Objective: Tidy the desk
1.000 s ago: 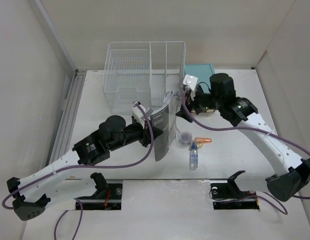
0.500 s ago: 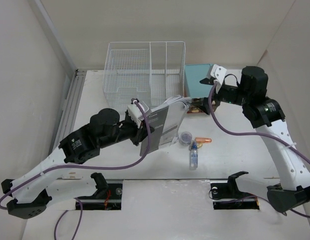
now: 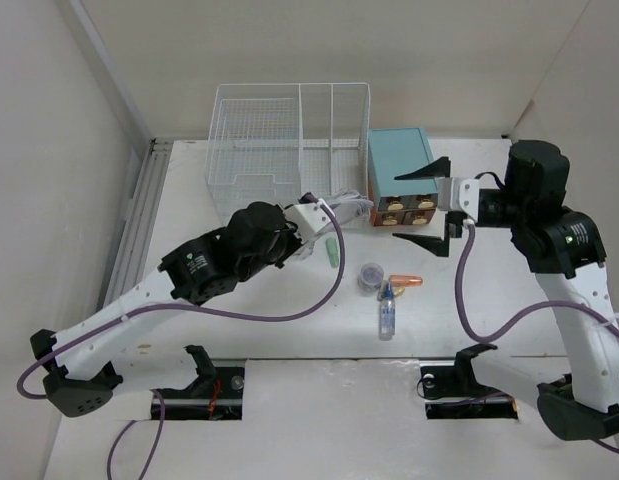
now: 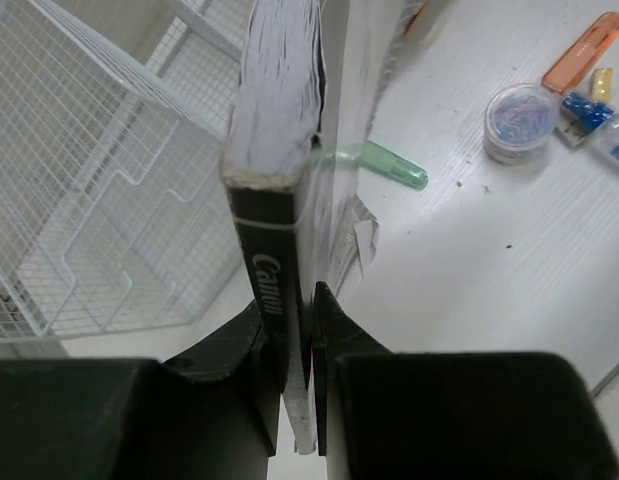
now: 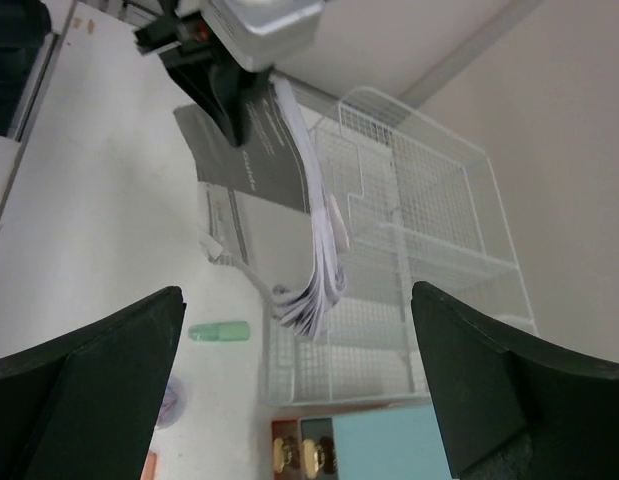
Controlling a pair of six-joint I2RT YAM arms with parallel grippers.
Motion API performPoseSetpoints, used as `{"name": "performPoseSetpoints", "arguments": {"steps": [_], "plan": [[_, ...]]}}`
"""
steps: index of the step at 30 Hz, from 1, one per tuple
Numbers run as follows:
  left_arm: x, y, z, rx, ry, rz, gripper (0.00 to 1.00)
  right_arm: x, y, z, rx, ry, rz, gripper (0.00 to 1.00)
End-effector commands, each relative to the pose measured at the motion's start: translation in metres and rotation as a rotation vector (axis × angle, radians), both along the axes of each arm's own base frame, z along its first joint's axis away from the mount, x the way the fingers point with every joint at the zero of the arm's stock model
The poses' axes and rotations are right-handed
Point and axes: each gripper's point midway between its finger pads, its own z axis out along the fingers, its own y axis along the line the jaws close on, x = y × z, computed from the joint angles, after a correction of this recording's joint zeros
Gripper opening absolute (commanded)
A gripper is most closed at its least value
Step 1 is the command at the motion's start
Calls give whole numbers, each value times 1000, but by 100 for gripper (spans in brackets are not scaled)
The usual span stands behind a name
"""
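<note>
Your left fingers (image 4: 227, 352) were clamped on the lower end of the Canon booklet (image 4: 274, 120), spine toward the wrist camera and standing close to upright, just in front of the wire rack (image 4: 89, 200). Your right fingers (image 3: 429, 168) were spread wide with nothing between them, hovering in front of the teal drawer box (image 3: 399, 160) and well clear of the booklet.

The table (image 3: 289, 340) lay beneath it all, white and flat. On it were a green marker (image 3: 332, 250), a small round tub of clips (image 3: 370, 275), an orange piece (image 3: 407, 281) and a blue-capped tube (image 3: 387, 312), loose between the two arms.

To my eye the step in hand was passing that booklet to the right gripper. You held it only by a narrow bite at one end, so it could swing if you hurried. I would have kept the wrist steady and the spine vertical. The right wrist view showed the pages (image 5: 314, 270) fanning out and drooping at the free end, and those were the likeliest to catch on the wire. Better to keep the lowest page clear of the rack's front rim and hold the free end out to the right gripper. I would not have opened until the right fingers had closed on the booklet. The right arm was best brought in to take the booklet's free end.
</note>
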Motion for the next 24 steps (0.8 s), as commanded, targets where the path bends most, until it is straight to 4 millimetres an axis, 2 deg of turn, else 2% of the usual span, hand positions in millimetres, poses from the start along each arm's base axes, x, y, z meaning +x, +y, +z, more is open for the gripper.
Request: {"name": "performPoseSetpoints", "arguments": {"steps": [1,3,5,7,9,10,12,17,21,22,24], "plan": [[12,-4,66,-134,-212,-8,0,-29,11,19,5,-124,146,100],[8,-7,78,-157,-246,-59,0,-26,20,10,-4,-102,179,100],[5,-10,82,-165,-251,-86,0,-28,31,5,-8,-99,217,100],[2,-13,87,-164,-264,-123,0,-19,42,-7,-33,-72,218,100],[2,-21,85,-160,-253,-142,0,-20,54,-13,-48,-56,250,100],[0,-23,90,-167,-261,-163,0,-15,59,-22,-70,-27,247,100],[-2,-25,94,-178,-262,-180,0,-15,64,-20,-69,-42,257,100],[-4,-32,84,-157,-233,-212,0,-5,81,-17,-46,-8,235,100],[-8,-36,88,-172,-231,-242,0,12,89,-21,-35,8,159,100],[-10,-37,87,-180,-223,-248,0,19,91,-16,-17,-8,133,100],[-12,-36,86,-183,-220,-257,0,28,95,-26,-31,28,94,100]]}}
